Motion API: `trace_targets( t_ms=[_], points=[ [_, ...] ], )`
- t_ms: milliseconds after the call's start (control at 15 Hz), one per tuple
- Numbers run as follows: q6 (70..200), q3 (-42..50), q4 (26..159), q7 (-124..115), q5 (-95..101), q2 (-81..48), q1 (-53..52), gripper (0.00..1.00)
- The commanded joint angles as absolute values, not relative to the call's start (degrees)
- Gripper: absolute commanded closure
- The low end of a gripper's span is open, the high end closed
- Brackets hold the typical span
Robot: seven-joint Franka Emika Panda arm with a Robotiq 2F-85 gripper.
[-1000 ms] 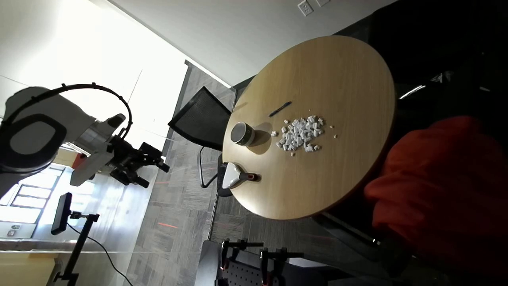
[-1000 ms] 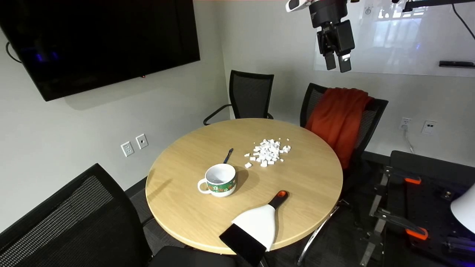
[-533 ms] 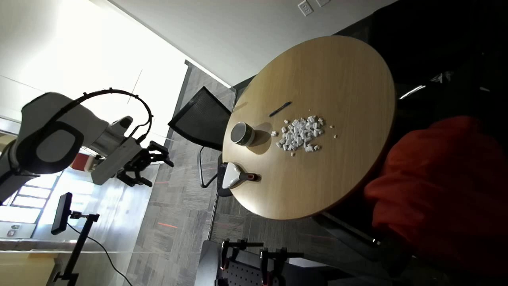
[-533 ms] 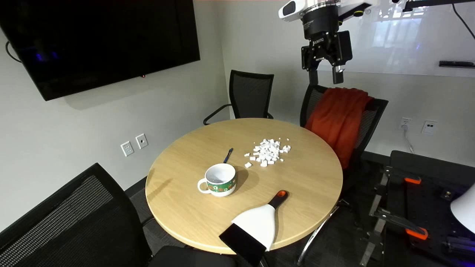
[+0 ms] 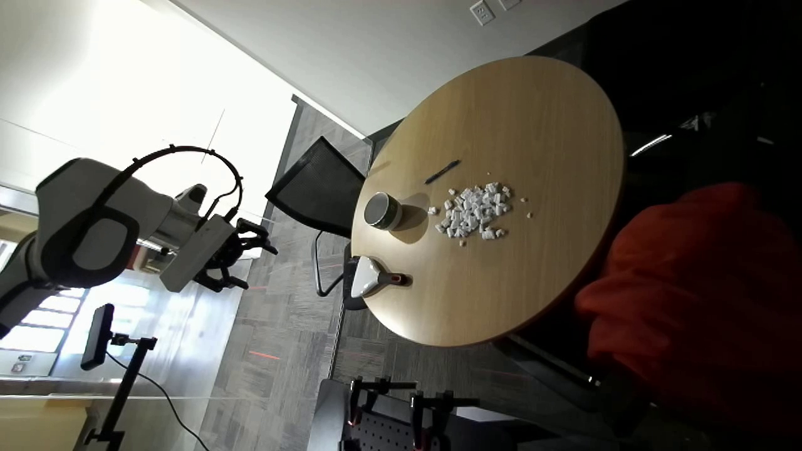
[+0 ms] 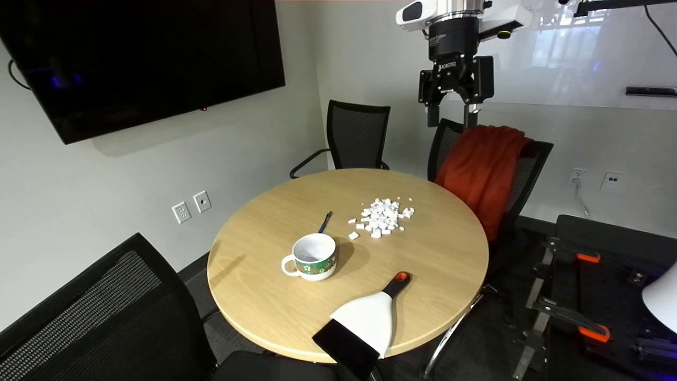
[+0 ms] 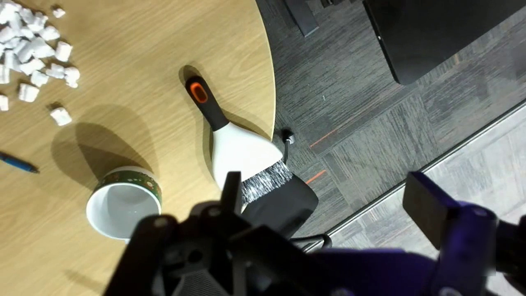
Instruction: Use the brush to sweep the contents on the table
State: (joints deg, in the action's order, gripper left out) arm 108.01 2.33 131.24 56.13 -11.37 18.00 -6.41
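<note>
Brush and white bits both lie on the big round table, well apart from each other. The brush is white with a black handle, and it lies near the edge. Its dark bristles stick out past the rim, and the handle points in over the light wood. An orange ring shows at the handle's end. From where I stand, I can't quite tell if that end touches the table or sits up a little. The bits make a messy heap, with a few small ones around the sides. A mug with a green flowery band stands upright between the brush and a blue pen. The robot's gripper hangs high in the air, well apart from the brush, and its jaws are spread wide. One black chair by the table has a red cloth over its back. A big black screen is up on the wall.
</note>
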Motion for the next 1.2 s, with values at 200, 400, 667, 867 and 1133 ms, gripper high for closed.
trace_targets(
  t_ms=[200,400,667,867,1133],
  points=[
    [123.5,4.3,136.2,69.8,-10.7,18.1,-7.6,0.0],
    [127.6,8.4,138.6,83.7,-18.7,16.3,-9.7,0.0],
    [124.1,11.5,138.0,100.6,-29.2,12.1,-9.3,0.0],
    [124.9,9.2,138.6,97.0,-27.5,12.1,-6.8,0.0],
    [125.1,8.5,138.2,96.4,-27.1,11.0,-6.4,0.0]
  ],
)
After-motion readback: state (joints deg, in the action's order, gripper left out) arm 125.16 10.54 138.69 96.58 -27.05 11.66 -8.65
